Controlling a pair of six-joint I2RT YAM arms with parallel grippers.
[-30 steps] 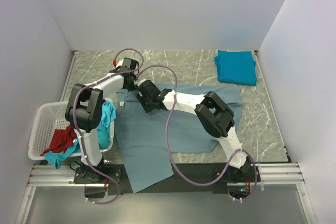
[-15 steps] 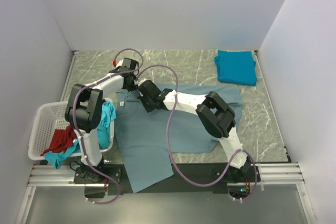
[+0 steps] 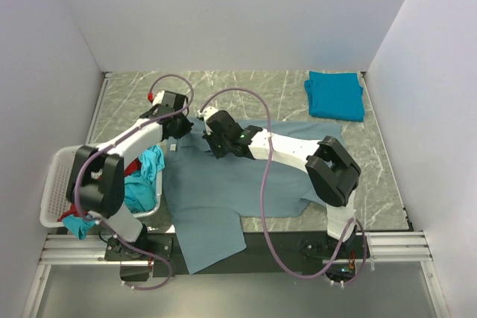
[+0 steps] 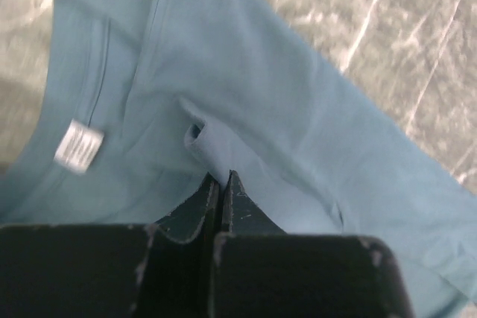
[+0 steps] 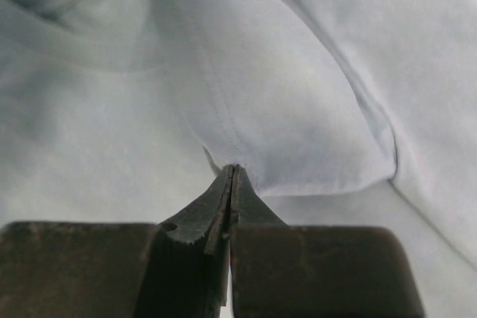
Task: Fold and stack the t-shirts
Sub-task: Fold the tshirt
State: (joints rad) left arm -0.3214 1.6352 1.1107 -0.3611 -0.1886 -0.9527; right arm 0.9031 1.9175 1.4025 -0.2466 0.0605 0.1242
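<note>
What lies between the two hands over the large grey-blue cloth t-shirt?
A short stretch of that large grey-blue cloth t-shirt near its collar, pinched by the left hand and right hand, seen in the top external view.

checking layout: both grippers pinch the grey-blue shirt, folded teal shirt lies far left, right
Not quite: the folded teal shirt lies far right, as the top view shows. The left gripper and right gripper do pinch the grey-blue shirt.
</note>
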